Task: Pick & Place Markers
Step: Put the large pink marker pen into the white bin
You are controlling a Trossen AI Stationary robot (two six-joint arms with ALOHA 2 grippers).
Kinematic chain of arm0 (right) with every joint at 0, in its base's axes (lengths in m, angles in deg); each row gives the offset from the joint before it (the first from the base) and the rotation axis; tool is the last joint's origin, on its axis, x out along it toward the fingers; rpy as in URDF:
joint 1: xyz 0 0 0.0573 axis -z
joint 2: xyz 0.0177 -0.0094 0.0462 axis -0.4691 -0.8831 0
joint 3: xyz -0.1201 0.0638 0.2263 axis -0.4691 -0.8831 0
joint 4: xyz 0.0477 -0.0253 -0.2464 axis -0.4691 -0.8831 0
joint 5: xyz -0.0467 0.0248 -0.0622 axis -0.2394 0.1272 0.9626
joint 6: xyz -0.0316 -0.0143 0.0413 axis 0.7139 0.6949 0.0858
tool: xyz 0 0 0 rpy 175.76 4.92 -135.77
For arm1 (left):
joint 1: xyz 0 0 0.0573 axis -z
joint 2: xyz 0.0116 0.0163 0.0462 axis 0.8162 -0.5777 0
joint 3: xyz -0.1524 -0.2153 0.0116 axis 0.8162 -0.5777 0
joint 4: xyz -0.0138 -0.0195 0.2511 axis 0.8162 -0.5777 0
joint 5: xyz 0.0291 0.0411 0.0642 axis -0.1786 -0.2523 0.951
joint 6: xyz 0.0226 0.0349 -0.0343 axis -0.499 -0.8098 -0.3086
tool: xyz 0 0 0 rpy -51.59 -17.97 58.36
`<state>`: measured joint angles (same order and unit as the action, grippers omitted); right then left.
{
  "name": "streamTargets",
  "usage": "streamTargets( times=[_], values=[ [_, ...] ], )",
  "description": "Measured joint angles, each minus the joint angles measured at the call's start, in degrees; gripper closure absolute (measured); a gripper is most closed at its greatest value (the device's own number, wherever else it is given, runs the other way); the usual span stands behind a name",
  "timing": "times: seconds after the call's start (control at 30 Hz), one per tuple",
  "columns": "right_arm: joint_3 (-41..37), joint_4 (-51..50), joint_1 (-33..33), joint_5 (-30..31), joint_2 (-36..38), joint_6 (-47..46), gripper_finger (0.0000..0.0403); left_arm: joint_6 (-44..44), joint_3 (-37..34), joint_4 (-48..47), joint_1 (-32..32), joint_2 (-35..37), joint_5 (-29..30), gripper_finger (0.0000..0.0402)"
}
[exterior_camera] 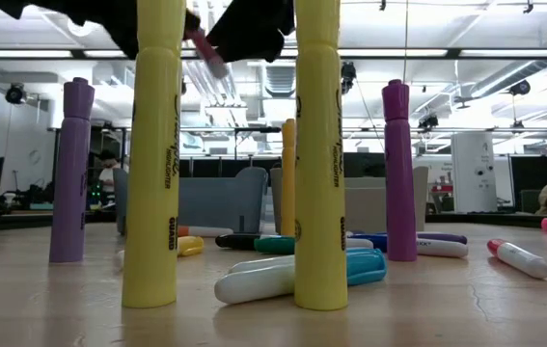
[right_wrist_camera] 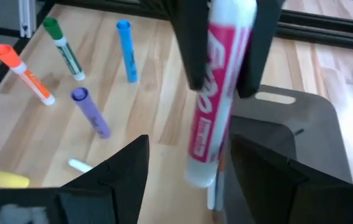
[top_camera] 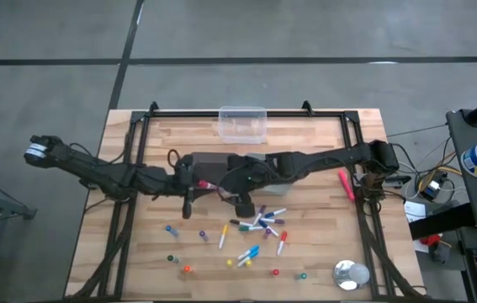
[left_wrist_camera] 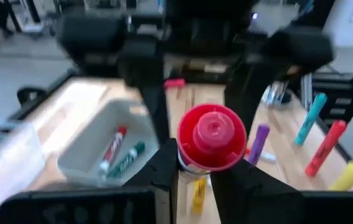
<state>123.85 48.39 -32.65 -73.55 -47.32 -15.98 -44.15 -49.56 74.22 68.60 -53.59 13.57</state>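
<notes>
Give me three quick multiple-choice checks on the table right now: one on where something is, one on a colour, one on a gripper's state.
1. Where does the round silver tape roll lie?
A. on the left arm's side
B. near a table corner on the right arm's side
C. at the table's middle

2. What colour is the cap on the white-barrelled marker in the left gripper?
A. red
B. green
C. yellow

3. How is the right gripper?
A. shut on a marker
B. shut, empty
C. open, empty

Answers:
1 B: the high view shows it near the right-hand corner.
2 A: the left wrist view looks straight at the red cap.
3 C: its fingers stand apart either side of the marker held by the left gripper.
</notes>
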Motion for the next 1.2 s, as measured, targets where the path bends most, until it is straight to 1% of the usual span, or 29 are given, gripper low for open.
streamTargets(
  times=[0.27,0.37,0.47,0.73,0.8,0.93,1.03,1.2],
  values=[
    [0.0,1.4,0.3,0.0,0.0,0.2,0.0184,-1.4,0.0,1.9,0.0,-0.2,0.0,0.0335],
    [0.0,1.3,0.3,0.1,0.0,0.4,0.0195,-1.4,0.0,1.9,0.0,-0.3,0.0,0.0335],
    [0.0,1.3,0.2,0.0,0.0,0.9,0.0224,-1.7,0.0,1.9,0.0,-0.2,0.0,0.0335],
    [0.0,1.3,0.3,0.4,0.0,1.5,0.0336,-2.2,-0.1,1.7,0.0,-0.2,0.0,0.0335],
    [0.0,1.1,0.4,0.5,0.0,1.4,0.0351,-2.2,-0.1,1.7,0.0,-0.2,0.0,0.0334],
    [0.0,0.0,0.8,0.7,0.0,0.7,0.0351,-2.0,-0.1,1.5,0.0,-0.3,0.0,0.0326],
    [0.1,-0.9,1.2,0.9,0.0,0.1,0.0341,-1.8,-0.2,1.2,0.0,-0.3,0.1,0.0321],
    [0.2,-1.9,1.5,1.1,0.0,-0.4,0.0338,0.1,-0.2,1.1,0.0,-0.3,1.3,0.0320]
  ],
)
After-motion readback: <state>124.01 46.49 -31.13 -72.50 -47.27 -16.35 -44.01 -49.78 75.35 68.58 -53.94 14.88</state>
